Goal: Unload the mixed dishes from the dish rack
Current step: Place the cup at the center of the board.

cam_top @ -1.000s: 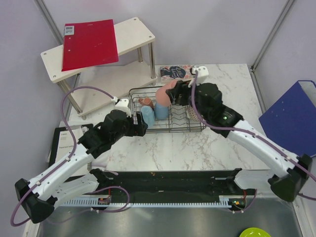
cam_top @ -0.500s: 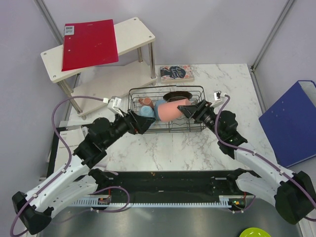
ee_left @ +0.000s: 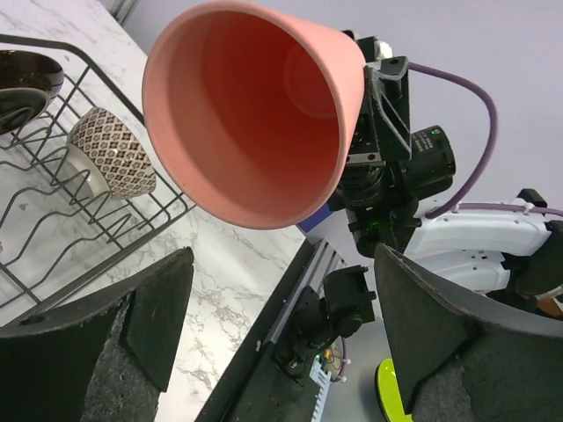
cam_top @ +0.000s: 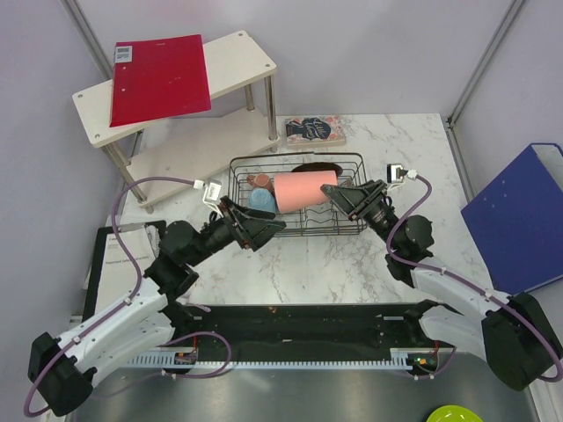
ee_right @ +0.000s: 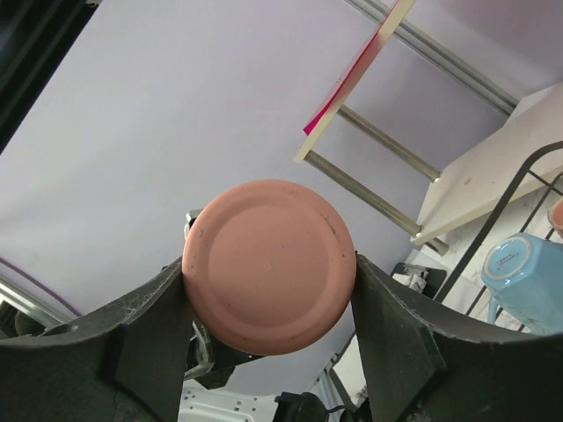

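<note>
The salmon-pink tumbler point(cam_top: 303, 189) hangs on its side above the dark wire dish rack point(cam_top: 352, 230). My right gripper point(cam_top: 339, 195) is shut on its base end, seen in the right wrist view point(ee_right: 268, 264). Its open mouth point(ee_left: 255, 114) faces my left gripper point(cam_top: 268, 224), which is open, empty and just short of the rim. In the rack are a light-blue mug point(cam_top: 260, 200), a small terracotta cup point(cam_top: 258, 180), the dark brown bowl point(cam_top: 317, 168) and the red-speckled bowl point(ee_left: 110, 149). The blue cup is hidden.
A white two-tier shelf point(cam_top: 237, 61) with a red folder point(cam_top: 158, 77) stands at the back left. A book point(cam_top: 314, 129) lies behind the rack. A blue binder point(cam_top: 523, 215) lies at the right, papers point(cam_top: 110, 255) at the left. A lime-green dish point(cam_top: 453, 413) is at the bottom right.
My right gripper has lifted the tumbler out of the rack and turned it onto its side. My left gripper has risen and now points at the tumbler's mouth.
</note>
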